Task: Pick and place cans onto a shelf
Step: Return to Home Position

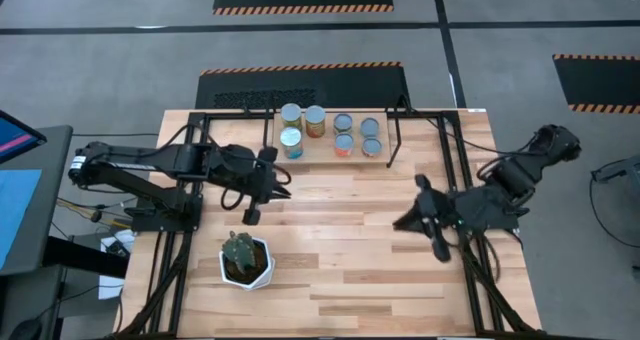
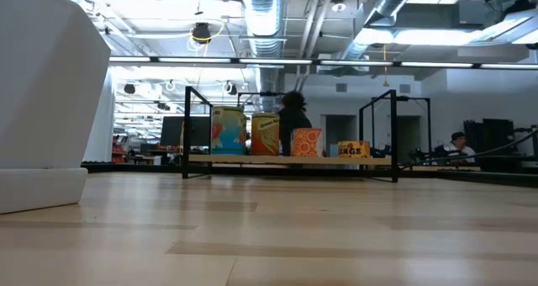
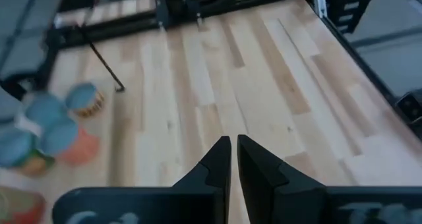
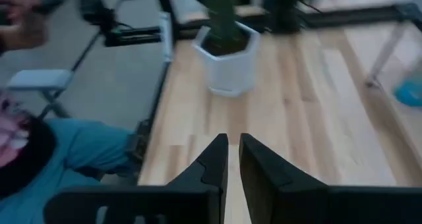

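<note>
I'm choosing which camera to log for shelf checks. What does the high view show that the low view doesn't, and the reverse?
Only the high view: the left gripper, shut, and right gripper, part open, both empty, the cactus, and the round tops of all seven cans. Only the low view: the cans' side labels and a person in the room behind. Both: the cans standing on the shelf.

A white hexagonal pot (image 1: 263,273) holding a green cactus (image 1: 240,250) stands on the wooden table (image 1: 350,280).
</note>
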